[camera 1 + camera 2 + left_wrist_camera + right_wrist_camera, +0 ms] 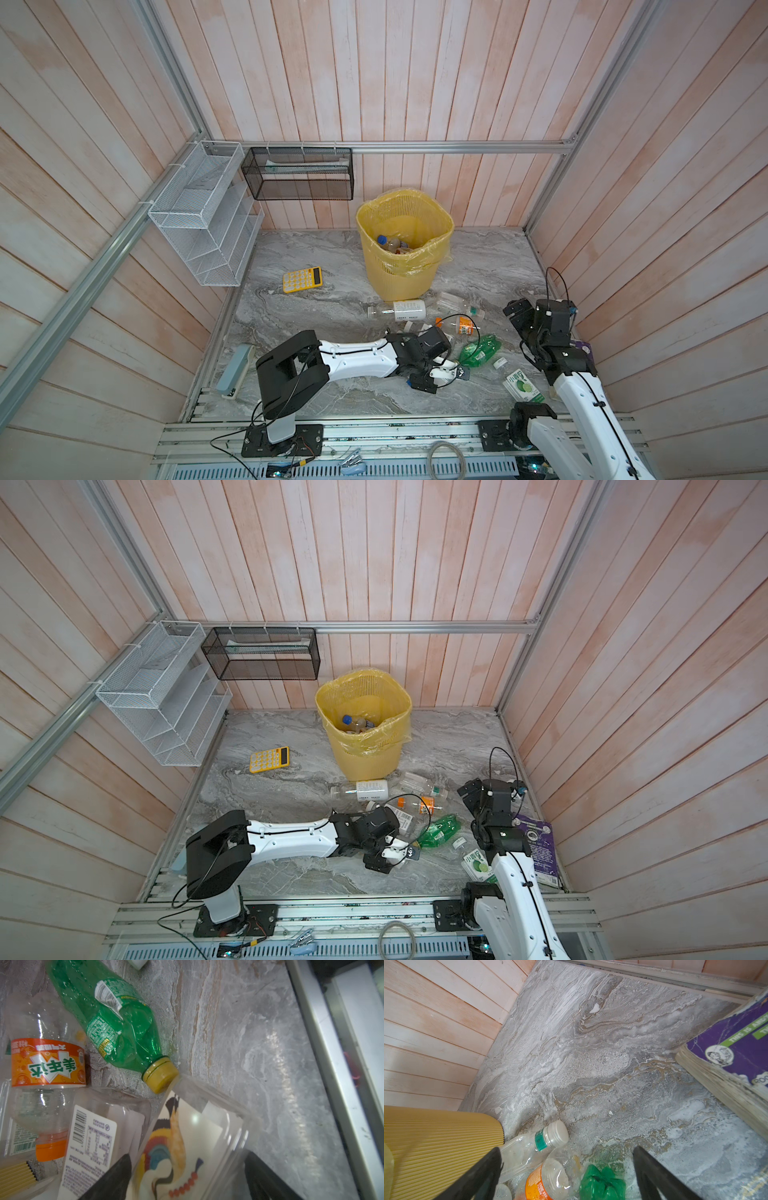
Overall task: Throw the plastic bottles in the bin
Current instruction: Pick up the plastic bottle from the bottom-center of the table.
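Right now my left gripper [188, 1155] is down low on the marble tabletop [316, 316], its jaws either side of a clear bottle with a colourful picture label [182, 1136]. The bottle fills the gap between the black fingers [112, 1176], but the wrist view is cropped close and I cannot tell whether they are pressing on it or only flanking it.

Just beyond it lies the green bottle [116, 1028], crumpled, with its yellow cap touching the clear bottle's end. Next to the green one are an orange-labelled bottle [47, 1064] and a barcode-labelled bottle [91, 1142].

My right gripper [566, 1148] hangs above the table with its jaws wide apart and nothing between them.

In a top view the yellow bin [399, 282] stands near the back wall with a few bottles [390, 243] inside. A white-labelled bottle [399, 310] lies at its foot. The yellow calculator [302, 279] and the green-and-white carton [523, 386] sit well apart from the bin.
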`<state>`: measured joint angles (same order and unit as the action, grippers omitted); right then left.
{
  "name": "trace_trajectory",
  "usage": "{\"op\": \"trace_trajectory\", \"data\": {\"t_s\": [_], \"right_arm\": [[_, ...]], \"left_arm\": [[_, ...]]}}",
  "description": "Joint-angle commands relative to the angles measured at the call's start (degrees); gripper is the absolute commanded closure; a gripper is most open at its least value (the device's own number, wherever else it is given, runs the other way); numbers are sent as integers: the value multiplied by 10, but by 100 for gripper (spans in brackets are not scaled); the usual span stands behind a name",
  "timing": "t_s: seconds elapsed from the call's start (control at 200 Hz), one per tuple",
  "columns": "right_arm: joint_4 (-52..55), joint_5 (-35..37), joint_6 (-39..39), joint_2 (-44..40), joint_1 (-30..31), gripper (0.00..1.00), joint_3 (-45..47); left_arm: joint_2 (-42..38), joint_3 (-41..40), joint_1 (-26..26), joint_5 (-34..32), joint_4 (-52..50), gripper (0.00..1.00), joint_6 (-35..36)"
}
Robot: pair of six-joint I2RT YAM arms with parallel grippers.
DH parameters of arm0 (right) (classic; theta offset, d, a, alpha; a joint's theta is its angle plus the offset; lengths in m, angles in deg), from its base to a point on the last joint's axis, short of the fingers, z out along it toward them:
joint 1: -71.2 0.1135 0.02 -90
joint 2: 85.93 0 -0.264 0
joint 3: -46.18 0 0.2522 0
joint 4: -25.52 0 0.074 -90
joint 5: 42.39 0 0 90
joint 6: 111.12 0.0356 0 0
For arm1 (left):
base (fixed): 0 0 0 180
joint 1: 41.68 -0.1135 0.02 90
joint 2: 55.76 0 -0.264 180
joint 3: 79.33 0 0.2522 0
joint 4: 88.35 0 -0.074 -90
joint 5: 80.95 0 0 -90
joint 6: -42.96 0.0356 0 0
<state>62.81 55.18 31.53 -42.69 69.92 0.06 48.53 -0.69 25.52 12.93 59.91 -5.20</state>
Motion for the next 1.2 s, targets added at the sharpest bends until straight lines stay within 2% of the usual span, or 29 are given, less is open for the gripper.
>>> {"op": "trace_trajectory", "data": {"t_s": [0.0, 0.29, 0.665, 0.985, 1.195], "right_arm": [[-9, -4, -7, 2, -5, 1, 6], [-10, -9, -9, 3, -7, 1, 8], [-14, -13, -4, -3, -9, 1, 14], [-14, -10, -1, -16, -9, 1, 17], [-14, -3, -9, -22, -9, 1, 15]], "left_arm": [[21, 7, 3, -19, 7, 14, 7], [37, 0, 3, -41, 29, 14, 13], [29, -9, 3, -45, 45, 24, 10], [-16, -32, 3, -30, 76, 33, -9], [-68, -51, 1, -19, 106, 37, -49]]}}
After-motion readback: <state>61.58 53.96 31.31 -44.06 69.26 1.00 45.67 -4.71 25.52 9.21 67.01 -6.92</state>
